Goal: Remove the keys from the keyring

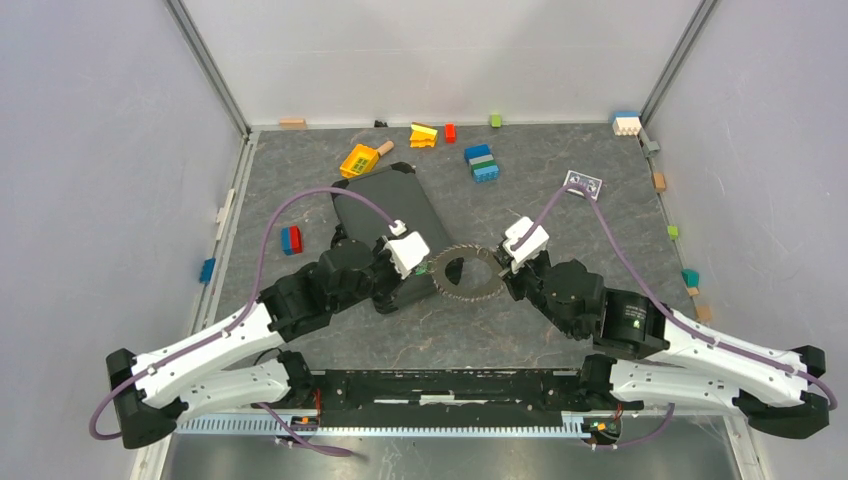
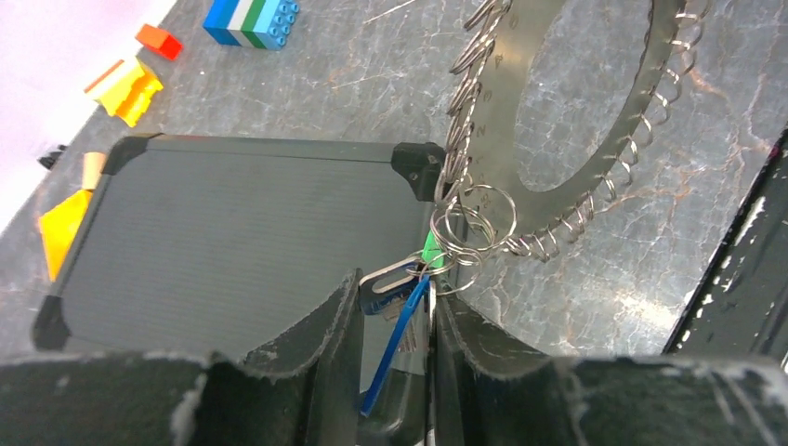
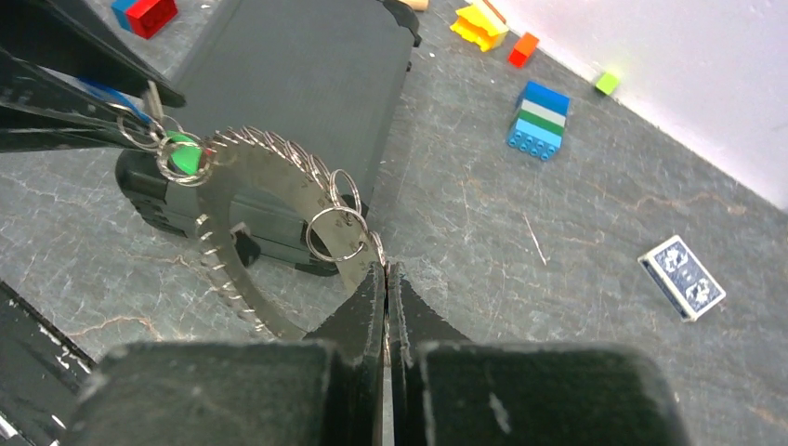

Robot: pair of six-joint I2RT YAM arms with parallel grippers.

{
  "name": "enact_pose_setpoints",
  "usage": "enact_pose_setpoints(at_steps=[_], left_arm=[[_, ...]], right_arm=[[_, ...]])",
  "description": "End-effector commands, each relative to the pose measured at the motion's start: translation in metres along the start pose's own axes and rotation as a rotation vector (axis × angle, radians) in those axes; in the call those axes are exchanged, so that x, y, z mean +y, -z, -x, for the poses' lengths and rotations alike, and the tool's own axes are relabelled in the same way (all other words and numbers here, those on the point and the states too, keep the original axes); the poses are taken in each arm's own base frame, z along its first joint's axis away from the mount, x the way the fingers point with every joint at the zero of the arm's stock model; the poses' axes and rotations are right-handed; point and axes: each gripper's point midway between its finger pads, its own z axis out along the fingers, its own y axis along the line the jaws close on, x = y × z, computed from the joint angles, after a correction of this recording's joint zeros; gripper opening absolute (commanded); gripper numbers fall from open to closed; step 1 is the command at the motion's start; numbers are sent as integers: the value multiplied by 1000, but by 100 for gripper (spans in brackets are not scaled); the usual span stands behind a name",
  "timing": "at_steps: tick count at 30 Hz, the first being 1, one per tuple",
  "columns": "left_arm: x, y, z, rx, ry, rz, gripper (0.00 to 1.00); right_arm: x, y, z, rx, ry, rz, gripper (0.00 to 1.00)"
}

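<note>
The keyring (image 1: 468,272) is a large flat metal ring edged with many small wire loops, held up between both grippers in front of a black case. My left gripper (image 1: 425,268) is shut on the keys (image 2: 400,339) at the ring's left side. A blue-headed key and a plain metal one (image 2: 386,279) sit between its fingers (image 2: 395,283), hanging from small split rings by a green tag (image 2: 430,249). My right gripper (image 1: 500,268) is shut on the ring's right rim (image 3: 269,172), jaws (image 3: 386,269) pinched tight. No other keys show.
A black case (image 1: 385,205) lies behind the left gripper. A blue-green brick stack (image 1: 482,163), yellow bricks (image 1: 358,160), a red-blue brick (image 1: 291,239) and a card deck (image 1: 583,184) lie farther back. Small blocks line the walls.
</note>
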Motion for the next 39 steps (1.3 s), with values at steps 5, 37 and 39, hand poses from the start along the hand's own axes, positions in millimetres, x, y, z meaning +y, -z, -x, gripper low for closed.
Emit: enact_pose_setpoints(at_steps=[5,37,39], left_arm=[[10,14,11,134,-249,11,2],[51,48,78,-33,-557,251,2],[51,52,80,-49,-545,251,2]], right_arm=[[-23,-1,-22,11,-130,-181,0],[-29,-10,-67,69,-237,-317,81],[-32,-16,-69,83,-260,-313,82]])
